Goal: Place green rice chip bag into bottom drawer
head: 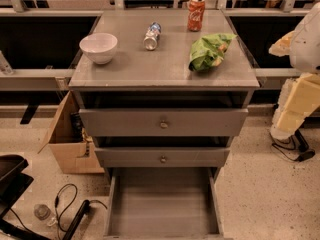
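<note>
Green rice chip bag [210, 51]: is seen lying crumpled on the right side of the cabinet top [165, 69], near its front edge, with nothing gripping it.
Red soda can [196, 14]: is stood upright just behind the bag, at the back of the top.
Silver can [152, 36]: is laid on its side left of the red can.
White bowl [98, 47]: is set upright on the left side of the top.
Bottom drawer [162, 204]: is pulled well out, its plain grey interior exposed.
Upper drawers [163, 122]: two are seen above it, each fitted with a small round knob.
Gripper [295, 109]: is held at the right edge of the view, beside the cabinet and well apart from the bag; it is open.
Cardboard box [65, 139]: is stood on the floor just left of the cabinet.
</note>
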Available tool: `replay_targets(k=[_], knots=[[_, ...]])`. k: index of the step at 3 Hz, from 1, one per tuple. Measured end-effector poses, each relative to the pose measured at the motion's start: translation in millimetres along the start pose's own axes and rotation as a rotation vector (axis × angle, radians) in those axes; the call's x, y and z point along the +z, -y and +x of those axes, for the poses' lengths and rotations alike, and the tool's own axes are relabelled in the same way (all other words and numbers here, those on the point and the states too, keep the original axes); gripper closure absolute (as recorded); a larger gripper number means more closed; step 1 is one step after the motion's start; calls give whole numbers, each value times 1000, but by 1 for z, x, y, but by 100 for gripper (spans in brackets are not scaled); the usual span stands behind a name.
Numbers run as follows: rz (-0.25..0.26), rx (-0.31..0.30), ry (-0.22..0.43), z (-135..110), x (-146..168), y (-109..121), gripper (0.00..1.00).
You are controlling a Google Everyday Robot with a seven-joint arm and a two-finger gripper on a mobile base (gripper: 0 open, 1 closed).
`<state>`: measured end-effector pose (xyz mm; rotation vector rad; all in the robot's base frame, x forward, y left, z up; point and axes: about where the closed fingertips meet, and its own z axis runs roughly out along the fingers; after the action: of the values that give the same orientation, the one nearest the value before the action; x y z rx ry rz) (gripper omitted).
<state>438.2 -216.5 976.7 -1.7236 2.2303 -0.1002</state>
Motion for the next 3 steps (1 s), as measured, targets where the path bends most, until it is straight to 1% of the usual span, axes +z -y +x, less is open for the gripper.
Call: replay_targets(k=[1, 2, 3], knots=[[0, 0, 0, 0, 0, 0, 0], [38, 40, 36, 1, 6, 29, 0], [58, 122, 74, -5, 19, 83, 0]])
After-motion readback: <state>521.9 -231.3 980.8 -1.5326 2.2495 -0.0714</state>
